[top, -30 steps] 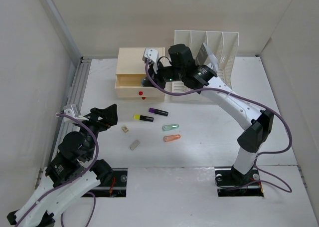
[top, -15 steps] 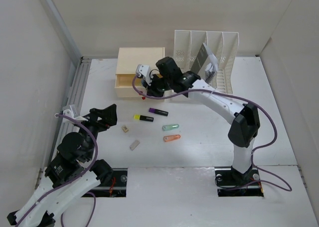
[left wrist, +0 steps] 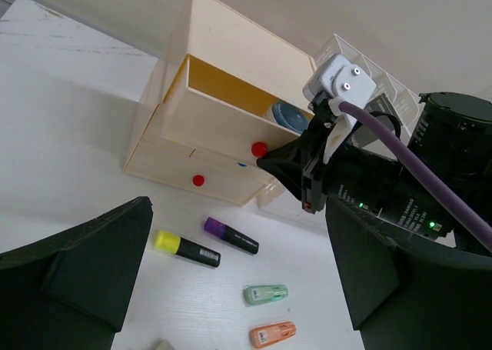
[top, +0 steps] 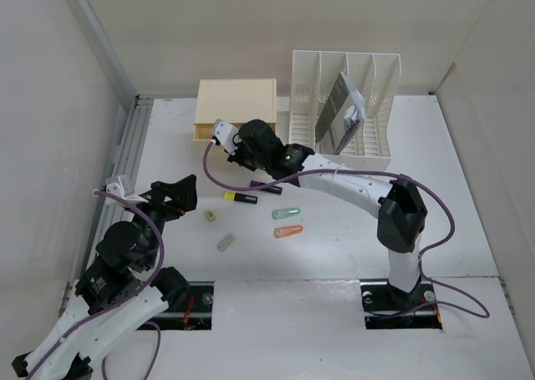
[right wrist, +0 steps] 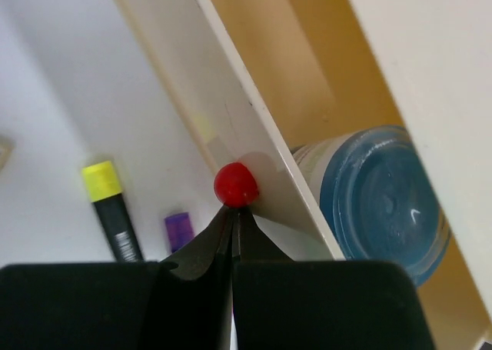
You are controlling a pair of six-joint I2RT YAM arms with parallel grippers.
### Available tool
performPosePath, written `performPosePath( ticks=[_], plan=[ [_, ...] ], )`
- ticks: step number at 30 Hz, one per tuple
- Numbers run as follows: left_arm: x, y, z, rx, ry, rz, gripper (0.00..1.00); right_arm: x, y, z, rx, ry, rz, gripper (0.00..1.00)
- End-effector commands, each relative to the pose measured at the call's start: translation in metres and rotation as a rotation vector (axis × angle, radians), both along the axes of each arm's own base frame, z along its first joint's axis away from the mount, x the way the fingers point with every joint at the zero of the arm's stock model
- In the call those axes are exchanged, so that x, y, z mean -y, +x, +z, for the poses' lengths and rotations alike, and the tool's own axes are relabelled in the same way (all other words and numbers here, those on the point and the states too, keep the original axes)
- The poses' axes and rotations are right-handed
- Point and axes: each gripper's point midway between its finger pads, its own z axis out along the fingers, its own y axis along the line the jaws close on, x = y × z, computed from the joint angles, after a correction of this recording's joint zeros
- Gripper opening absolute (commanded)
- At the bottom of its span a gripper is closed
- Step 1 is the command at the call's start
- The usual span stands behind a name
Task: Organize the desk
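The desk is a wide white tabletop. A cream drawer box stands at the back. Its upper drawer is partly out, with a blue round container inside. My right gripper is shut, its tips touching the drawer's red knob; it also shows in the left wrist view. My left gripper is open and empty, above the desk at the near left. A yellow highlighter, a purple highlighter, a green case and an orange case lie mid-desk.
A white slotted file rack with papers stands at the back right. A beige eraser and a grey block lie near my left gripper. A grey rail runs along the left edge. The lower drawer's red knob shows.
My right arm has swung left and down, bringing its shut gripper from above the drawer to the drawer front. The drawer stands less far out in the top view. The left arm has not moved.
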Motion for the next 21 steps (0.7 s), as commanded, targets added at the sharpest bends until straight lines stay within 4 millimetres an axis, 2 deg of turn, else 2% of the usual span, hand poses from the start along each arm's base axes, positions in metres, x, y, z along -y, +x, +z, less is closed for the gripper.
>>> performPosePath(
  ticks=[1, 3, 4, 9, 10, 11, 13, 14, 15, 21],
  plan=[
    [0.001, 0.0, 0.01, 0.033, -0.044, -0.006, 0.94, 0.023, 0.061, 0.061, 0.241, 0.106, -0.247, 0.0],
    [0.001, 0.0, 0.01, 0.033, -0.044, -0.006, 0.94, 0.023, 0.066, 0.051, 0.247, 0.08, -0.265, 0.0],
    [0.001, 0.0, 0.01, 0.033, -0.044, -0.006, 0.94, 0.025, 0.067, 0.055, 0.255, 0.084, -0.278, 0.0],
    [0.001, 0.0, 0.01, 0.033, -0.044, -0.006, 0.94, 0.023, 0.074, 0.044, 0.258, 0.055, -0.294, 0.0],
    [0.001, 0.0, 0.01, 0.033, -0.044, -0.006, 0.94, 0.024, 0.076, 0.05, 0.267, 0.063, -0.307, 0.0],
    [0.001, 0.0, 0.01, 0.033, -0.044, -0.006, 0.94, 0.023, 0.076, 0.044, 0.263, 0.055, -0.306, 0.0],
    [0.003, -0.001, 0.01, 0.033, -0.044, -0.015, 0.94, 0.023, 0.081, 0.051, 0.282, 0.054, -0.327, 0.0],
    [0.005, 0.0, 0.009, 0.026, -0.048, -0.016, 0.94, 0.026, 0.085, 0.045, 0.277, 0.044, -0.335, 0.0],
    [0.005, 0.0, 0.009, 0.025, -0.048, -0.016, 0.94, 0.026, 0.087, 0.053, 0.296, 0.054, -0.342, 0.0],
    [0.009, 0.004, 0.0, -0.005, -0.052, -0.016, 0.94, 0.034, 0.098, 0.054, 0.327, 0.037, -0.389, 0.0]
  ],
)
